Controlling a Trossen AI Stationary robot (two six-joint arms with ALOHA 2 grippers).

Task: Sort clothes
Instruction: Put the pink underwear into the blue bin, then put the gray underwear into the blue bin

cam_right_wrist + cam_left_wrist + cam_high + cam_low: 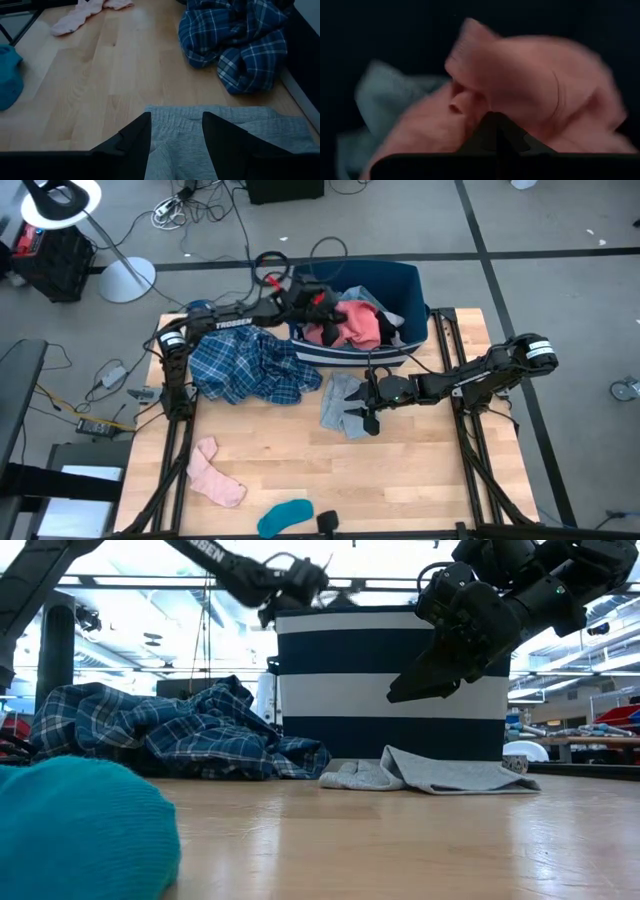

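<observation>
Clothes lie split between table and bin: the blue plaid shirt (250, 367), a grey garment (341, 402), a pink sock (214, 472) and a teal sock (284, 517) sit on the wooden table (420, 480), while pink pieces (352, 325) fill the striped bin (390, 280). Your left gripper (318, 300) is inside the bin, fingers clenched, pressed against the pink cloth; whether it pinches any, you cannot tell. Your right gripper (368, 415) hovers just above the grey garment, fingers spread and empty. You look to be mid-pick on the grey piece, so next lower the right gripper onto a fold and close.
</observation>
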